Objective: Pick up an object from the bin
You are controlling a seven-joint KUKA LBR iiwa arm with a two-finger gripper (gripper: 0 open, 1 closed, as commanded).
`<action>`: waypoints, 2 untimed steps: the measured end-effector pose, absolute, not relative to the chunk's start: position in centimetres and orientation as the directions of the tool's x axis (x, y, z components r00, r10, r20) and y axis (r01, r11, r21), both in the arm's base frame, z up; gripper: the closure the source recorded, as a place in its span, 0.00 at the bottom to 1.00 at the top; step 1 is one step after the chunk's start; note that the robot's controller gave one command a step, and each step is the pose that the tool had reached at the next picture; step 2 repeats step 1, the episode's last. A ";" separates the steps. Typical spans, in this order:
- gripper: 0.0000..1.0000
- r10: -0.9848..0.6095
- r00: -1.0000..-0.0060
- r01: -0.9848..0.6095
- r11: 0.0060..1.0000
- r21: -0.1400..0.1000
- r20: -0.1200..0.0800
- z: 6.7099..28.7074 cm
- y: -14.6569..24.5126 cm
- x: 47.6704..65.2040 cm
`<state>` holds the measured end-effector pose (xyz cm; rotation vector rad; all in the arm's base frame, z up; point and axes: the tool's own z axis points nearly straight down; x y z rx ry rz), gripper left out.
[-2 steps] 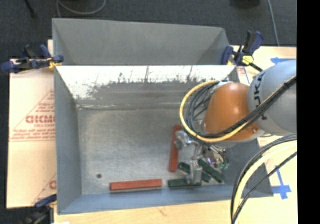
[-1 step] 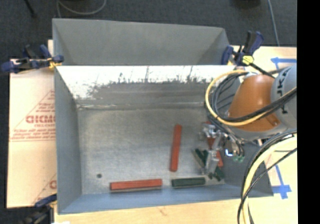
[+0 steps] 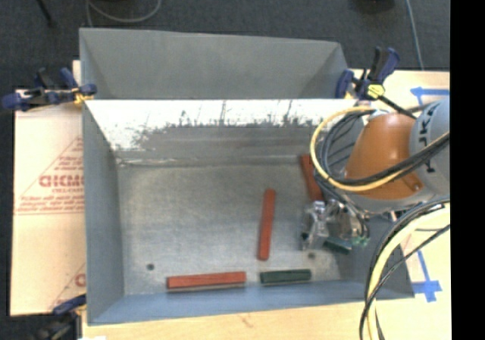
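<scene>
Claw low over the bin's right floor | spread or pressed together: can't tell | nearest: dark green bar by the front wall, orange-red stick just left | red bar further left

Robotics lab, cabled robot arm, grey metal bin
</scene>
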<state>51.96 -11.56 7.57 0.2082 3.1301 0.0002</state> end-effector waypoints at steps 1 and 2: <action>1.00 0.172 -0.985 0.172 0.985 0.000 -0.011 23.2 -12.1 49.3; 1.00 0.172 -0.985 0.172 0.985 0.000 -0.011 23.2 -12.1 49.3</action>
